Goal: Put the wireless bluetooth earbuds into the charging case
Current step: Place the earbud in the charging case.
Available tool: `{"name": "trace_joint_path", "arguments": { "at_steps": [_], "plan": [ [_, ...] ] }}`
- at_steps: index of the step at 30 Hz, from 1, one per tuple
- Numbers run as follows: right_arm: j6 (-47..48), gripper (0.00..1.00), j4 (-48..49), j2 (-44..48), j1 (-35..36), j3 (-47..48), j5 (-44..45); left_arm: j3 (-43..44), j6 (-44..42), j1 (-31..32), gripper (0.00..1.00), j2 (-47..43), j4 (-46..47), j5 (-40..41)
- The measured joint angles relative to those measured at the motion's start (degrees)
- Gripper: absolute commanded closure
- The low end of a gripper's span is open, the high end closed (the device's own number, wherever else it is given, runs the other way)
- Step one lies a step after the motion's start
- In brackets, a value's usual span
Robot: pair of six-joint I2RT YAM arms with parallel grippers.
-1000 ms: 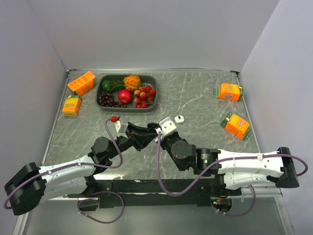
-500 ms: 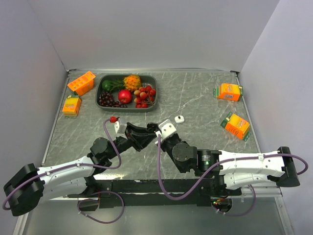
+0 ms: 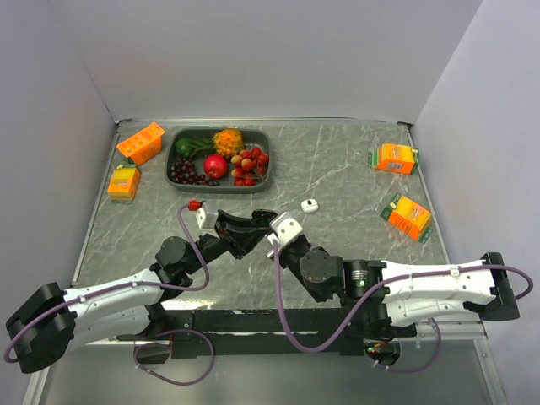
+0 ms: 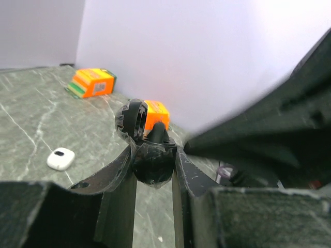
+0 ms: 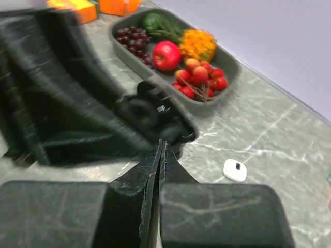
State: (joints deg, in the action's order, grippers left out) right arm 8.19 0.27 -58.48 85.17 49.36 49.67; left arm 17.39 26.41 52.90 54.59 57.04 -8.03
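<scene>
My left gripper (image 4: 153,155) is shut on the black charging case (image 4: 152,163), held off the table with its round lid (image 4: 135,118) tipped up. A dark stub (image 4: 156,133) rises from the case; I cannot tell whether it is one of the earbuds. My right gripper (image 5: 162,144) is shut with nothing between its fingers, its tips right at the black case (image 5: 155,116). From above, the two grippers (image 3: 253,221) (image 3: 270,221) meet mid-table. A small white case (image 3: 310,204) lies flat on the table to their right.
A grey tray (image 3: 171,166) of fruit stands at the back left. Two orange cartons (image 3: 140,142) (image 3: 124,181) lie left of it, and two more (image 3: 396,158) (image 3: 409,216) lie at the right. Walls close the table's back and sides.
The right wrist has drawn a little back toward the near edge, staying shut at the black case. The left gripper keeps its grip, nearly still.
</scene>
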Motion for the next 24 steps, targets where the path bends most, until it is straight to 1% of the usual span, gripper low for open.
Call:
{"name": "trace_joint_path", "arguments": {
  "at_steps": [4, 8, 11, 12, 13, 14, 16, 17, 19, 20, 22, 24],
  "plan": [
    [-0.85, 1.00, -1.88, 0.02, 1.25, 0.00, -3.80, 0.00, -0.22, -0.26, 0.99, -0.07, 0.72, 1.42],
    [-1.31, 1.00, -2.86, 0.02, 1.33, 0.00, -5.33, 0.00, -0.22, -0.26, 0.99, -0.07, 0.94, 1.46],
    [-1.51, 0.93, -3.04, 0.02, 1.33, 0.00, -5.38, 0.00, -0.22, -0.26, 0.99, -0.07, 1.03, 1.46],
    [-1.57, 0.87, -2.99, 0.07, 1.33, 0.02, -5.38, 0.00, -0.22, -0.26, 0.99, -0.07, 1.03, 1.46],
    [-1.66, 0.85, -3.02, 0.20, 1.33, 0.00, -5.38, 0.00, -0.22, -0.26, 0.99, -0.09, 1.03, 1.46],
    [-1.79, 0.79, -3.02, 0.44, 1.33, 0.00, -5.29, 0.00, -0.22, -0.26, 0.99, -0.09, 1.03, 1.51],
    [-1.88, 0.74, -2.99, 1.57, 1.33, 0.00, -5.18, 0.00, -0.22, -0.26, 0.99, -0.15, 1.01, 1.66],
    [-1.70, 0.69, -2.95, 2.54, 1.33, 0.02, -5.07, 0.00, -0.24, -0.26, 0.99, -0.31, 0.98, 1.79],
    [-1.66, 0.64, -2.97, 4.81, 1.27, 0.11, -4.63, -0.02, -0.28, -0.26, 0.99, -0.76, 0.98, 1.88],
    [-1.84, 0.62, -2.93, 6.25, 1.03, 0.26, -4.42, -0.07, -0.31, -0.26, 0.99, -1.03, 0.98, 1.88],
    [-2.45, 0.63, -3.19, 8.41, 0.17, 0.85, -4.20, -0.26, -0.70, -0.26, 0.99, -1.92, 1.03, 1.86],
    [-4.07, 0.66, -4.50, 9.68, -1.73, 2.43, -4.26, -0.98, -1.33, -0.26, 0.99, -2.89, 1.70, 1.79]
  ]
}}
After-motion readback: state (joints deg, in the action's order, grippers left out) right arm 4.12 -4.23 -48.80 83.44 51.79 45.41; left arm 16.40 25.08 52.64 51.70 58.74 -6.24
